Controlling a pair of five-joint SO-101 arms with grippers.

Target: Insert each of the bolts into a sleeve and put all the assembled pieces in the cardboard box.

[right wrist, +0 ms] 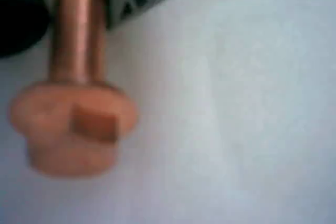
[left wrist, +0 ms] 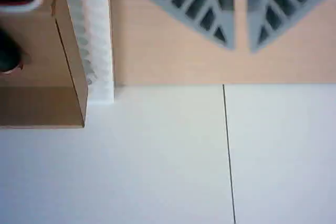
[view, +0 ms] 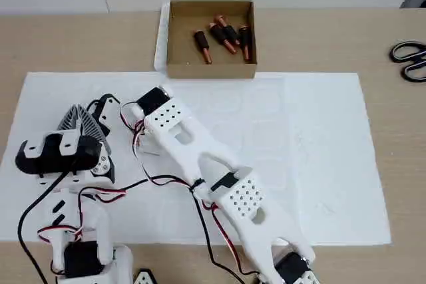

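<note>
Copper flange bolt (right wrist: 71, 124): head close to the right wrist camera, over the white mat (view: 299, 164), shank running beside a black part (right wrist: 16, 14). Right gripper (view: 110, 108): grip cannot be told. Left gripper (left wrist: 239, 40): jaws nearly pressed together, pinching nothing. Cardboard box (view: 212, 71): on the bench (view: 66, 38) beyond the mat, four assembled pieces (view: 223, 36) inside. Risk: the arms sit crowded together, so a knock would likely dislodge the bolt.
</note>
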